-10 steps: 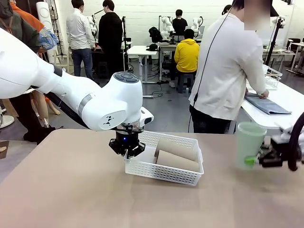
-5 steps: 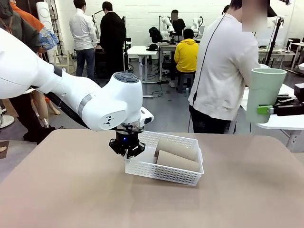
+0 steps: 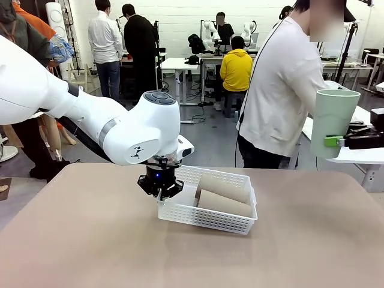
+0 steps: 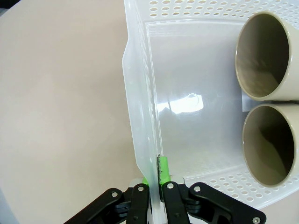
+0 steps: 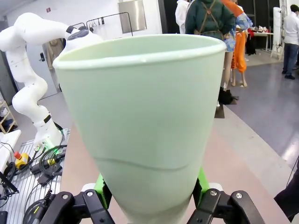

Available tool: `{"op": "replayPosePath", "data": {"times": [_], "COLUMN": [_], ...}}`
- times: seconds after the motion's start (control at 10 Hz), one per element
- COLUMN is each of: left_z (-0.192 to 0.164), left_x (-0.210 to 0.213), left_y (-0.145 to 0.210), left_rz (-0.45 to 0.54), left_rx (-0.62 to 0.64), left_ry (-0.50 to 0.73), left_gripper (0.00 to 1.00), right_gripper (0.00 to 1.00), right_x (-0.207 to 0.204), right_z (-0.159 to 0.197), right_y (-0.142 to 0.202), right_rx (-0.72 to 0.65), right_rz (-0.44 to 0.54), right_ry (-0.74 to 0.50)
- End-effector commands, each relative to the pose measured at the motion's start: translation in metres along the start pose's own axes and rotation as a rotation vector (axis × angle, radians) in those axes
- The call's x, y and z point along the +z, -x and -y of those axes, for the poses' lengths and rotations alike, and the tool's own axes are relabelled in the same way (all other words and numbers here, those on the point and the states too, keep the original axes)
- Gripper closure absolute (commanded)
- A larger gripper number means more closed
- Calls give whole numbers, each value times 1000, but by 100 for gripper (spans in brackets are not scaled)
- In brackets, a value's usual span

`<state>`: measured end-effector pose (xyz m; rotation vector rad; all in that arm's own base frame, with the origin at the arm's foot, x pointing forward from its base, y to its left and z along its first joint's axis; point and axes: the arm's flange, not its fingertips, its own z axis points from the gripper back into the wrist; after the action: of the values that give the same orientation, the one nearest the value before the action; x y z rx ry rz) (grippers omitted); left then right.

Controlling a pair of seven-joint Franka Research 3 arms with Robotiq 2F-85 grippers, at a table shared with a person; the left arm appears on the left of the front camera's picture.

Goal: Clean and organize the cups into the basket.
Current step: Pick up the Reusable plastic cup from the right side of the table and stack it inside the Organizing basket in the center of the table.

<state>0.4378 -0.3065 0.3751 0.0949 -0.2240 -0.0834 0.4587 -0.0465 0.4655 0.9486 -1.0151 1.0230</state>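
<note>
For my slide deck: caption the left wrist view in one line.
Left gripper clamps the wall of the white basket, two brown cups lying on their sides inside.

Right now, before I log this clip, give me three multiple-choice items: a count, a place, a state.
1. How many brown cups lie in the basket? A one B two C three
2. Where is the green cup? A in the basket B held aloft by the right gripper C nested in a brown cup
3. The left gripper is: A open B shut on a brown cup C shut on the basket's wall
Answers: B, two mouths lie side by side; B, the gripper clamps it in the air; C, it pinches the wall.
</note>
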Motion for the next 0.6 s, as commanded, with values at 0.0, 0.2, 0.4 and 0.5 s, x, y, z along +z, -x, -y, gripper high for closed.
{"op": "replayPosePath", "data": {"times": [0.0, 0.2, 0.4, 0.5], "left_z": [1, 1, 1, 1], "left_x": [0, 0, 0, 0], "left_y": [0, 0, 0, 0], "left_rz": [3, 3, 3, 3], "left_rx": [-2, -2, -2, -2], "left_ry": [-1, -1, -1, -1], "left_gripper": [100, 100, 100, 100], "right_gripper": [100, 19, 19, 19], "right_x": [1, -25, -103, -146], "right_z": [-1, -15, -25, -19], "right_y": [0, -27, -65, -64], "right_rx": [16, 105, 211, 206], "right_rz": [12, -210, -577, -748], "right_ry": [-14, 25, -29, -18]}}
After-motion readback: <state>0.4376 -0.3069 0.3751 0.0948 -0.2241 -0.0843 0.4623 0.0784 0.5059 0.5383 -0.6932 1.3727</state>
